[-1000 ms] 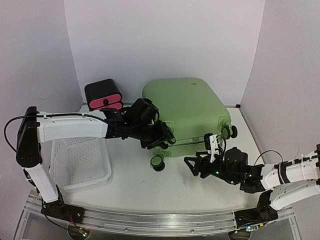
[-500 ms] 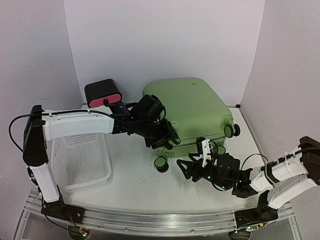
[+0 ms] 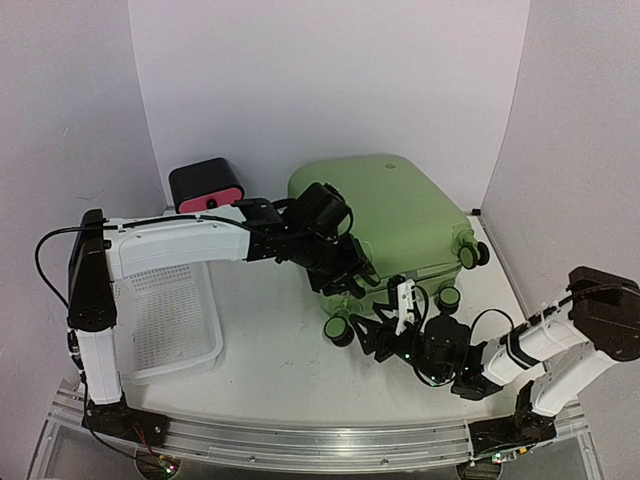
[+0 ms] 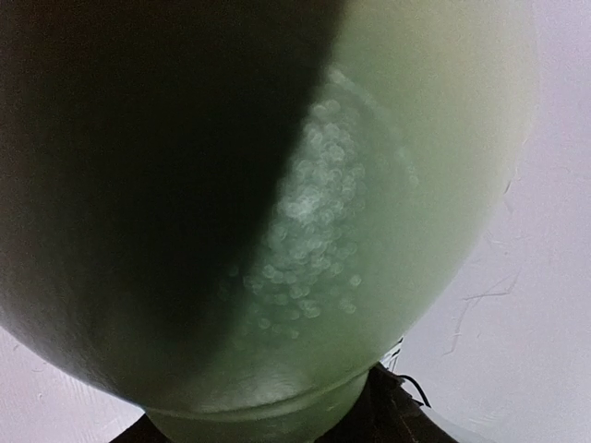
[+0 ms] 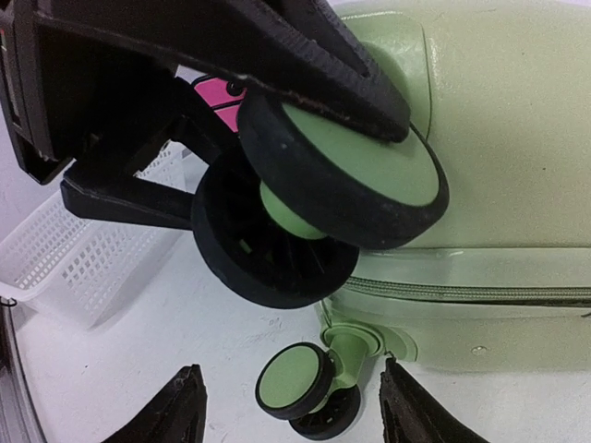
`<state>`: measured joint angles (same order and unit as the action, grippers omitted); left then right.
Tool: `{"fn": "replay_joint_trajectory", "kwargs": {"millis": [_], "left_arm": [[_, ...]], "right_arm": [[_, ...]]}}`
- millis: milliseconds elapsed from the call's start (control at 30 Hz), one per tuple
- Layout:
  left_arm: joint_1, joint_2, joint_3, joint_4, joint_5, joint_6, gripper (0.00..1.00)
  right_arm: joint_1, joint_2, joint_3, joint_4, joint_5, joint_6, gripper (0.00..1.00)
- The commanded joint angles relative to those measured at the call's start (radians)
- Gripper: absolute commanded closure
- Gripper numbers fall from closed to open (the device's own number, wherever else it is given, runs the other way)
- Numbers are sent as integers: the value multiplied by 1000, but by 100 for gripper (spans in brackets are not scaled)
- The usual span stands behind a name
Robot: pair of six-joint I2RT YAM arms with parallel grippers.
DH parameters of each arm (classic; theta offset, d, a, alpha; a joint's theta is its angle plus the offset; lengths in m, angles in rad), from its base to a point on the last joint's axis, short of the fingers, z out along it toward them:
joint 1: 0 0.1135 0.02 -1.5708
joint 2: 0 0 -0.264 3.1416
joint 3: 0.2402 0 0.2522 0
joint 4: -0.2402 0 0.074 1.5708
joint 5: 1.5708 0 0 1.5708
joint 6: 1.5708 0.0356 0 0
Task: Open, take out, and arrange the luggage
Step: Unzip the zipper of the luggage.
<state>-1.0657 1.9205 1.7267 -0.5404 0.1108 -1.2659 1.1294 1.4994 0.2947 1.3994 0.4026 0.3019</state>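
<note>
1. now the luggage [image 3: 390, 215] lies flat on the table [image 3: 270, 360], back and right of centre, its zipper seam [image 5: 462, 291] level.
2. its long axis runs near to far, leaning left at the far end; the wheeled end faces the arms' side, turned a little to the right.
3. the left gripper [image 3: 345, 272] sits at the near-left corner, over the upper wheel [image 5: 355, 171]; its wrist view is a green blur, so i cannot tell how its jaws stand.
4. the right gripper [image 5: 295, 420] is low, just in front of that corner, fingers apart, with the lower wheel [image 5: 295, 380] ahead between them, not touching.
</note>
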Motion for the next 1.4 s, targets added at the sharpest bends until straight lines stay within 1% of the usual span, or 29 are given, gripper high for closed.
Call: {"fn": "replay_joint_trajectory", "kwargs": {"millis": [0,67,167,300,400,567,733,1000,1367], "left_arm": [[-3,-62,198,339,26,79,100],[-4,-60,213,339,25,84,100],[-3,-64,222,339,17,82,100],[-4,-66,232,341,20,76,100],[-4,-65,248,339,18,76,100],[-3,-59,291,338,21,74,100],[-4,-59,318,338,26,68,100],[-4,-80,325,337,12,58,100],[-3,-62,402,336,15,38,100]], "right_arm": [[6,52,-6,223,75,-56,37],[5,80,-31,308,92,-77,36],[6,123,-46,394,135,-110,37],[4,181,-32,477,149,-158,37],[4,214,-44,591,158,-188,38],[4,259,-24,685,161,-249,39],[4,263,18,700,166,-290,39],[-7,211,71,695,141,-367,39],[-30,215,146,676,144,-377,44]]}}
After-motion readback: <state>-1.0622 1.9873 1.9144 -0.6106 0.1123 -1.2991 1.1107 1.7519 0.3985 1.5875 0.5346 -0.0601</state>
